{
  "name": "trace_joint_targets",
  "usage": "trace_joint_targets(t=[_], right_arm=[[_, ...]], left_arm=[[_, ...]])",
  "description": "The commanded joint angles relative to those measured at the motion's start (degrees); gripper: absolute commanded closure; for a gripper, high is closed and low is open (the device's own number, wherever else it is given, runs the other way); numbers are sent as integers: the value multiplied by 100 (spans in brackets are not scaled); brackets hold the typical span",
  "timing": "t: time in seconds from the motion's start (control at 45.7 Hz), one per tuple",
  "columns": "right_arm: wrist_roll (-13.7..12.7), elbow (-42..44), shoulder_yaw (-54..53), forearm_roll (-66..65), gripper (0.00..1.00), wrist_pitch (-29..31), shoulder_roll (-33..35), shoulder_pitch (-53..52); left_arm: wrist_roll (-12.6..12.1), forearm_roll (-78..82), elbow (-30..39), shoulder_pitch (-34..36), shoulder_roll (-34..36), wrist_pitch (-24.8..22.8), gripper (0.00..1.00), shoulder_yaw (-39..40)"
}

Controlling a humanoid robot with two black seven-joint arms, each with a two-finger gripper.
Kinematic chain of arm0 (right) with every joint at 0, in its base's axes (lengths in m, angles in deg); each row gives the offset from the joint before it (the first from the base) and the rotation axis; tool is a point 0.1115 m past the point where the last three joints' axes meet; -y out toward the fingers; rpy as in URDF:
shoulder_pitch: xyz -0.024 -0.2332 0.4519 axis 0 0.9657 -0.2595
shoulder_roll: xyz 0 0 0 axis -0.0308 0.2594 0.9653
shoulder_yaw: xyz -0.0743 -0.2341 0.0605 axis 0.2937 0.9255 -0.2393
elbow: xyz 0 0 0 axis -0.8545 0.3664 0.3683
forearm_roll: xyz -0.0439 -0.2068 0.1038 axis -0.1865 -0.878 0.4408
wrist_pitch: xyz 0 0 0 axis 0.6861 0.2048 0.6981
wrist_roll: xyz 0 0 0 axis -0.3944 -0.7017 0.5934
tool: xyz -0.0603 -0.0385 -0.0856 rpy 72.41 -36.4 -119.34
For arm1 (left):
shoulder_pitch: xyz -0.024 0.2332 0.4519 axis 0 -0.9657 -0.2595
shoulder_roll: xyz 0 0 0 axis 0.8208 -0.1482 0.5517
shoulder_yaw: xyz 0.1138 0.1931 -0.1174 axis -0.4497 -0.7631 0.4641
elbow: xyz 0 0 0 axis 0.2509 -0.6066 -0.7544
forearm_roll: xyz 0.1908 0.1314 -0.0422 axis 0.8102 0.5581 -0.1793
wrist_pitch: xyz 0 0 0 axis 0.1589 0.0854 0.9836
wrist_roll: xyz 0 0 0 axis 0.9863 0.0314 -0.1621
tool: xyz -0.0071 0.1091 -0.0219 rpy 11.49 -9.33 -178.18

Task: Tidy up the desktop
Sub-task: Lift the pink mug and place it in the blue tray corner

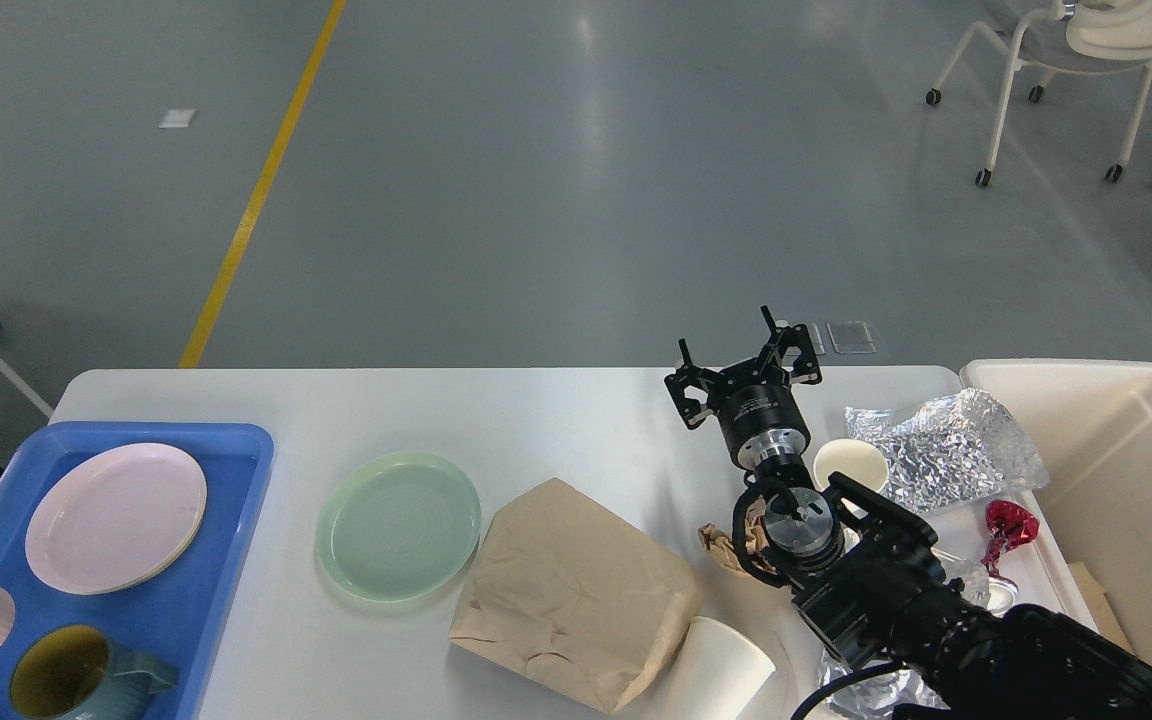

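Desktop (556, 420) spans the foreground, half sorted: crockery fills the blue tray (236, 560). My right gripper (742, 375) hovers, fingers spread, empty; left out of view. Next I judge: pink mug to tray.

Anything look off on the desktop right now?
Yes: a paper cup lies tipped on its side against the crumpled brown paper bag, and crumpled foil sits loose on the desktop beside the cream bin.
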Motion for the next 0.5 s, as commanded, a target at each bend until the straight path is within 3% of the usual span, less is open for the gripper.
trace_joint_targets(t=[0.0, 0.263, 0.482], right_arm=[[0, -1, 0, 0, 0, 0, 0, -2], [0, -1, 0, 0, 0, 0, 0, -2], [0, -1, 0, 0, 0, 0, 0, -2]], left_arm=[[-4, -11, -263, -749, -207, 270, 97, 344], [66, -336, -966, -1646, -540, 454, 91, 749], [241, -600, -1397, -1962, -805, 534, 73, 784]])
